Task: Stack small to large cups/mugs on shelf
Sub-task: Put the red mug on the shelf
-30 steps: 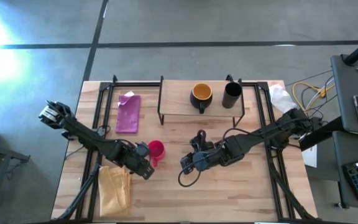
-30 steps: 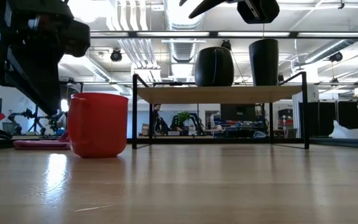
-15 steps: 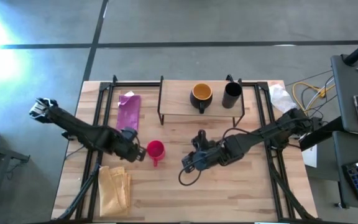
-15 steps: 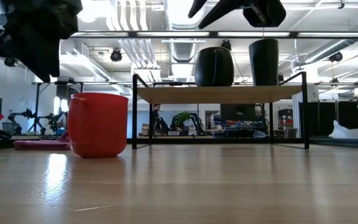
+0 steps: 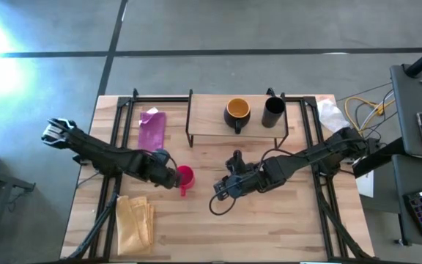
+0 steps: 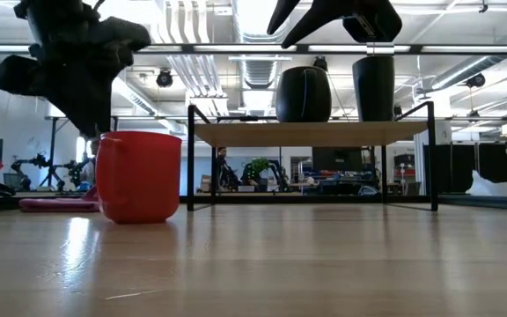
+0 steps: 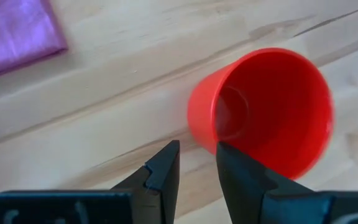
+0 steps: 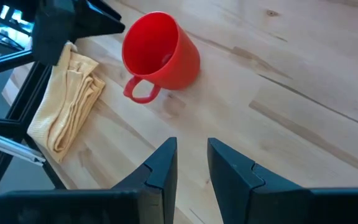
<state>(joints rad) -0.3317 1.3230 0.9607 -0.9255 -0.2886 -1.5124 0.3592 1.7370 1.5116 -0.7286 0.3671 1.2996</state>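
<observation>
The small red mug (image 5: 184, 176) stands upright on the table, with its handle (image 5: 184, 192) toward the near edge. It also shows in the left wrist view (image 7: 260, 112) and the right wrist view (image 8: 160, 50). My left gripper (image 5: 171, 178) hovers just left of it, fingers close together (image 7: 197, 158), at about rim height (image 6: 91, 123). My right gripper (image 5: 218, 192) is slightly open and empty to the right of the mug. The dark mug with the orange inside (image 5: 237, 111) and the black cup (image 5: 273, 111) stand on the shelf (image 5: 211, 121).
A purple cloth (image 5: 151, 133) lies left of the shelf. A folded yellow cloth (image 5: 135, 220) lies near the table's front left. Something white and crumpled (image 5: 332, 114) lies at the far right. Black frame bars run along both table sides.
My left gripper has left the near side of the red mug by its handle. It swung toward the table's left and far edge, then came back toward the mug. It now stands at the mug's left side. The mug has not moved.
</observation>
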